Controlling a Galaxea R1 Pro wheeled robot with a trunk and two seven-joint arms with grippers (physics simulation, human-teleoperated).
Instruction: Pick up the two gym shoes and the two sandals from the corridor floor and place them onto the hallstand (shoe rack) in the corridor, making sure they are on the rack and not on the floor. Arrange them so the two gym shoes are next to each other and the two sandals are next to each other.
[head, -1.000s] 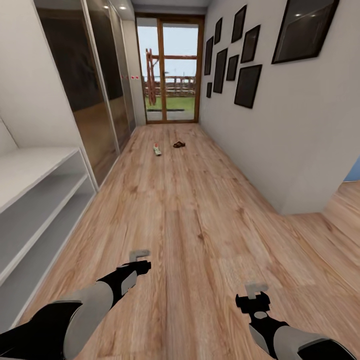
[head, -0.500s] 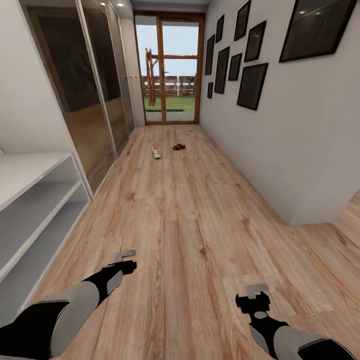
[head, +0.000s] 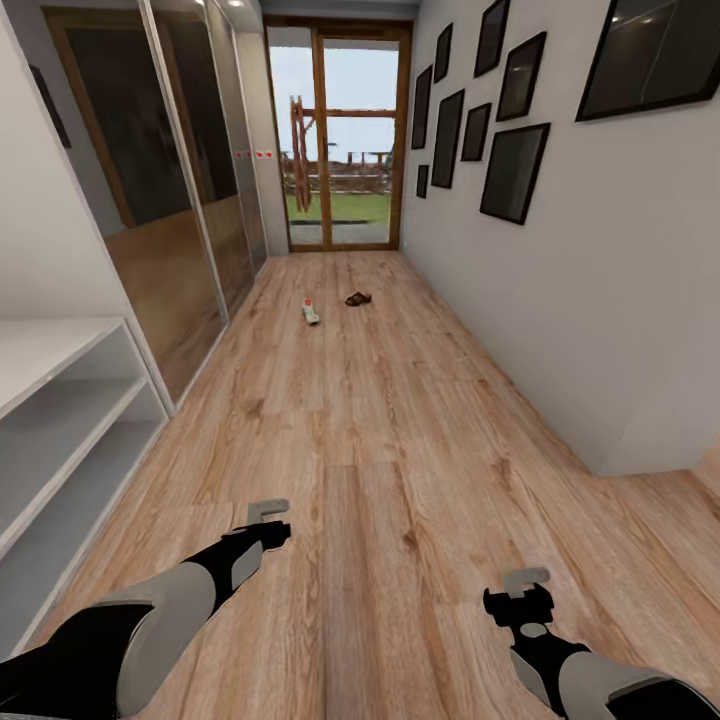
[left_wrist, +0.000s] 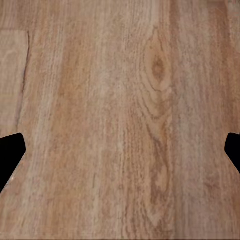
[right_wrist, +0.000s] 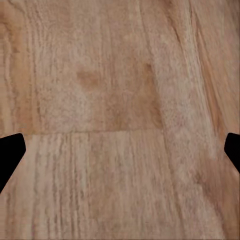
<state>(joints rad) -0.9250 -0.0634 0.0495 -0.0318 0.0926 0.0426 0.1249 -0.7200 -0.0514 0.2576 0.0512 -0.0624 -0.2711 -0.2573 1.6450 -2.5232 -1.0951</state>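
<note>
One white gym shoe with a red accent (head: 311, 312) lies far down the light brown wood-plank corridor floor (head: 380, 420), toe-to-heel roughly along the corridor. Just to its right, a little apart, sits a flat brown leather sandal (head: 358, 298); at this range we cannot tell whether it is one sandal or two lying together. A second gym shoe is not made out.

The white-grey hallstand with a low bench top and open shelves (head: 60, 400) stands close on our left, its shelves bare where seen. Beyond it runs a wall of mirrored sliding panels (head: 190, 230); dark picture frames (head: 515, 170) hang on the right wall; a glazed wooden door (head: 340, 140) closes the far end.

Left gripper (head: 268, 512) and right gripper (head: 526, 582) hang low over bare floor, well apart from the footwear. In both wrist views the dark fingers (left_wrist: 9, 155) (right_wrist: 10, 152) sit at opposite edges with plank between them: spread wide, holding nothing.

Step in hand, as we judge it: approach. To do it well, we should drive straight down the middle, keep clear of the right wall corner, and stop short of the shoes with both inside arm reach. Keep the fingers wide and aligned across the shoe's narrow width.
</note>
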